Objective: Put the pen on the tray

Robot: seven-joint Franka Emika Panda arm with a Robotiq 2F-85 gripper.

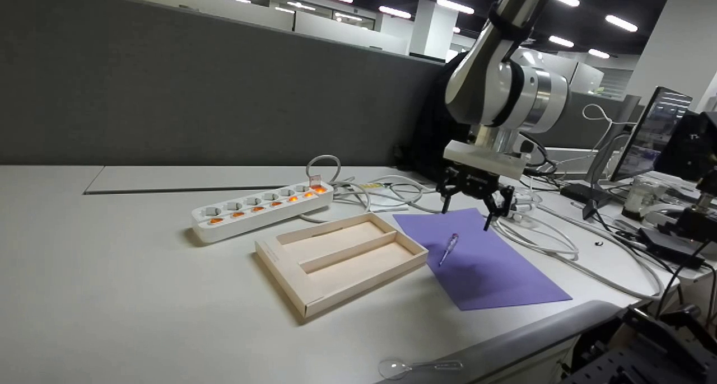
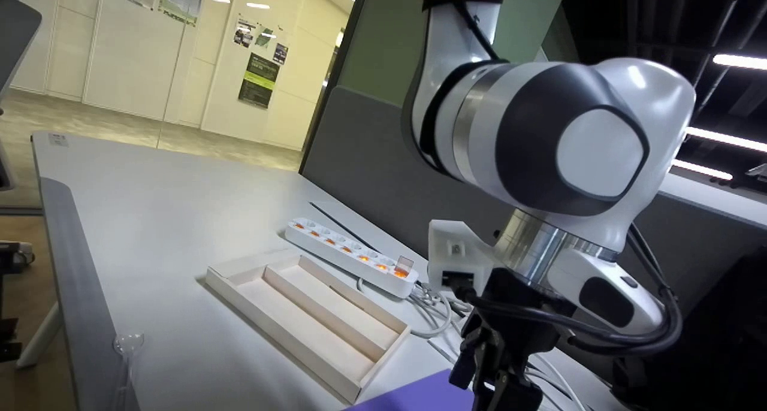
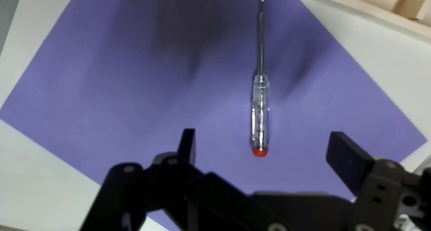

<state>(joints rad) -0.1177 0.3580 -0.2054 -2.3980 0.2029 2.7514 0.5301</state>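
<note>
The pen (image 3: 260, 109) has a clear handle, a red end cap and a thin metal shaft, like a small tester screwdriver. It lies on the purple sheet and also shows in an exterior view (image 1: 448, 249). The pale wood tray (image 1: 285, 277) with its divider stands beside the sheet; it also shows in an exterior view (image 2: 326, 306), and its edge in the wrist view (image 3: 367, 10). My gripper (image 1: 466, 217) is open and empty above the sheet. In the wrist view, the pen's red end lies between the gripper's (image 3: 262, 136) spread fingers, not touching them.
The purple sheet (image 1: 504, 283) lies flat under the pen. A white power strip (image 1: 263, 210) with orange-lit switches stands behind the tray. Grey cables (image 1: 552, 244) run behind and beside the sheet. A clear spoon (image 1: 420, 367) lies near the table's front edge. A grey partition (image 1: 224, 93) stands behind.
</note>
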